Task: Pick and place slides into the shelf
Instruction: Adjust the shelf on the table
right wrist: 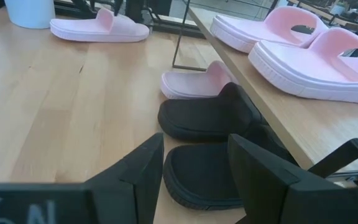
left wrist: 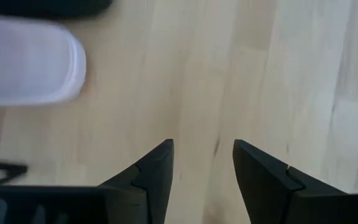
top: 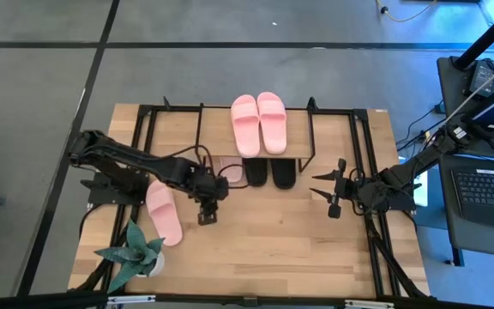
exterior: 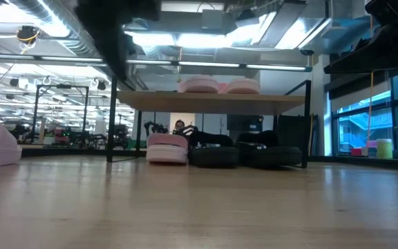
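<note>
Slides: one pink pair [top: 260,123] lay side by side on the shelf's [top: 333,129] top board. The black pair [top: 269,172] sat on the lower level under it, with a single pink slide [top: 228,172] tucked in at their left. The last pink slide [top: 164,211] lay loose on the table [top: 273,249], left of the shelf, near a potted plant [top: 134,251].

Left gripper [top: 207,209] hung over bare table just right of the loose slide, fingers spread, nothing between them. Right gripper [top: 334,190] waited at the shelf's right end, fingers parted and empty, facing the black pair.

Step in hand, by my reading: fetching the last pink slide. Next move calls for the left gripper to shift left over that slide, pinch its strap, then carry it to the lower level beside its mate.
</note>
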Controlling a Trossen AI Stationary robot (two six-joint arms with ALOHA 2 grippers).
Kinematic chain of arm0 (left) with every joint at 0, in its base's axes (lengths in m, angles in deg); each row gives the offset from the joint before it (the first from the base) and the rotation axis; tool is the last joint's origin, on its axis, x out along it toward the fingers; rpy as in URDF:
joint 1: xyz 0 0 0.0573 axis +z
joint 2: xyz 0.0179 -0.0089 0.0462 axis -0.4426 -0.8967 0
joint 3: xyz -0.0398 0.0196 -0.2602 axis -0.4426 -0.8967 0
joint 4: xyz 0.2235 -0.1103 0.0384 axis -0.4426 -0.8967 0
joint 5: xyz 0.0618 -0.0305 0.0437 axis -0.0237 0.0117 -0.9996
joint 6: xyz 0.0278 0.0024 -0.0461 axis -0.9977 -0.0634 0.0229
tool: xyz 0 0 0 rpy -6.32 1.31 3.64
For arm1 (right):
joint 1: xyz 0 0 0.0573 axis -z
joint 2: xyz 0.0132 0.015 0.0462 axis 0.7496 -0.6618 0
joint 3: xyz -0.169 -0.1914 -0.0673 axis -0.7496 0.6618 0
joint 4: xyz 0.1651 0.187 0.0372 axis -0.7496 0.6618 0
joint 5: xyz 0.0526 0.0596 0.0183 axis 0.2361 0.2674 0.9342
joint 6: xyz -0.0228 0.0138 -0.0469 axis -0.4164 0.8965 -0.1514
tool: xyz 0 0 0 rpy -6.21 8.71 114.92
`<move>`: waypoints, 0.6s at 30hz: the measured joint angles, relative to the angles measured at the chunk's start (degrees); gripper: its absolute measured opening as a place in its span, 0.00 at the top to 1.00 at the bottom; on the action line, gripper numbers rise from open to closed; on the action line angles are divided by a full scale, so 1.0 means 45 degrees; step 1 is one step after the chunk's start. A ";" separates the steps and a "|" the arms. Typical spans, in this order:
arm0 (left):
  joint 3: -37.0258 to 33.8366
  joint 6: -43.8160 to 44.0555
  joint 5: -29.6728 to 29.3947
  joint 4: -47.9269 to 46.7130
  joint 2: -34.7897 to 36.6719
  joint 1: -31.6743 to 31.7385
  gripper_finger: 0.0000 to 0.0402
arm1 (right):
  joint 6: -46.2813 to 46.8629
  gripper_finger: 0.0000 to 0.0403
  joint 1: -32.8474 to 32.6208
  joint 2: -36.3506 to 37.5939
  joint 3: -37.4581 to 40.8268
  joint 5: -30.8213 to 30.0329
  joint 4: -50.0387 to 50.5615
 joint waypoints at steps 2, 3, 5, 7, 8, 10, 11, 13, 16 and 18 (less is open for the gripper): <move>-0.0005 0.0356 0.0002 -0.0707 0.0155 -0.0235 0.61 | 0.0093 0.55 0.0000 0.0000 0.0000 -0.0004 -0.0005; -0.0005 0.0602 -0.0010 -0.0967 0.0199 -0.0308 0.61 | 0.0184 0.55 0.0000 0.0000 0.0000 -0.0001 -0.0005; -0.0005 0.1037 -0.0102 -0.1504 0.0207 -0.0447 0.61 | 0.0216 0.55 0.0001 0.0000 0.0000 -0.0004 -0.0005; -0.0005 0.1289 -0.0193 -0.2010 0.0203 -0.0560 0.61 | 0.0216 0.55 0.0000 0.0000 0.0000 -0.0006 -0.0005; -0.0005 0.1408 -0.0287 -0.2144 0.0203 -0.0610 0.61 | 0.0216 0.55 0.0000 0.0000 0.0000 -0.0004 -0.0005; -0.0005 0.1740 -0.0600 -0.2446 0.0202 -0.0749 0.61 | 0.0216 0.55 0.0001 0.0000 0.0000 -0.0008 -0.0005; -0.0005 0.1939 -0.0736 -0.2526 0.0202 -0.0816 0.61 | 0.0216 0.55 0.0005 0.0000 0.0000 -0.0008 -0.0005; -0.0005 0.2300 -0.0802 -0.2492 0.0282 -0.0923 0.61 | 0.0216 0.55 0.0001 0.0000 0.0000 -0.0008 -0.0005; 0.0005 0.2707 -0.0807 -0.2630 0.0380 -0.1019 0.61 | 0.0204 0.55 0.0003 0.0000 0.0000 -0.0008 -0.0005; -0.0005 0.3093 -0.0815 -0.3309 0.0363 -0.1032 0.61 | 0.0203 0.55 0.0002 0.0005 0.0000 -0.0024 -0.0002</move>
